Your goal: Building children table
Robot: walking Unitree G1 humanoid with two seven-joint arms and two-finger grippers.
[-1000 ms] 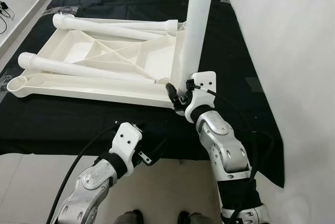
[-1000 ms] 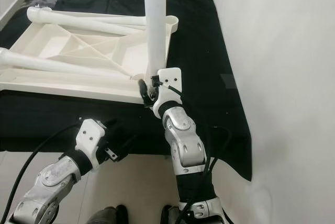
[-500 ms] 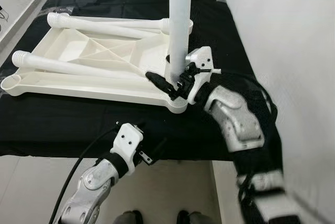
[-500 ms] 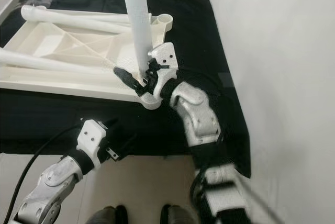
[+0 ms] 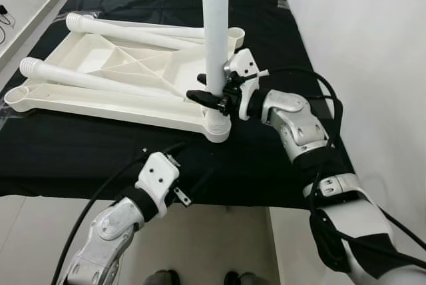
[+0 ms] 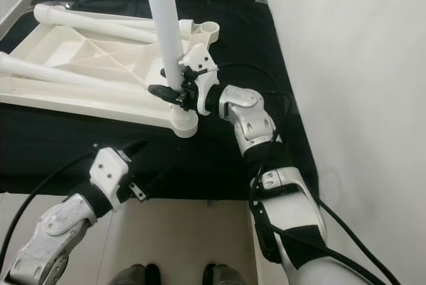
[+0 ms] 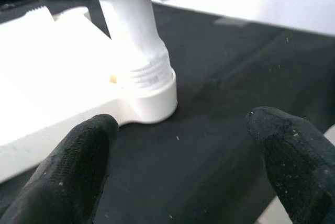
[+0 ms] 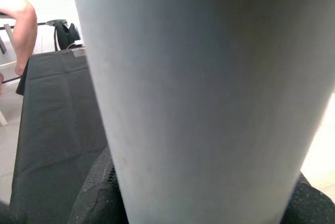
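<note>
My right gripper (image 5: 212, 93) clamps the smooth white plastic table leg (image 5: 215, 38) just above its corner socket (image 5: 217, 127) — light, stiff, slippery; left gripper (image 7: 178, 156) open, empty.

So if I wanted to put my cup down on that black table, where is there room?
The black cloth lies bare along the near edge, in front of the upturned white tabletop, and down the wall side. The tabletop itself is crowded: three loose legs lie in it, and the right gripper holds the upright leg at its near corner.
</note>
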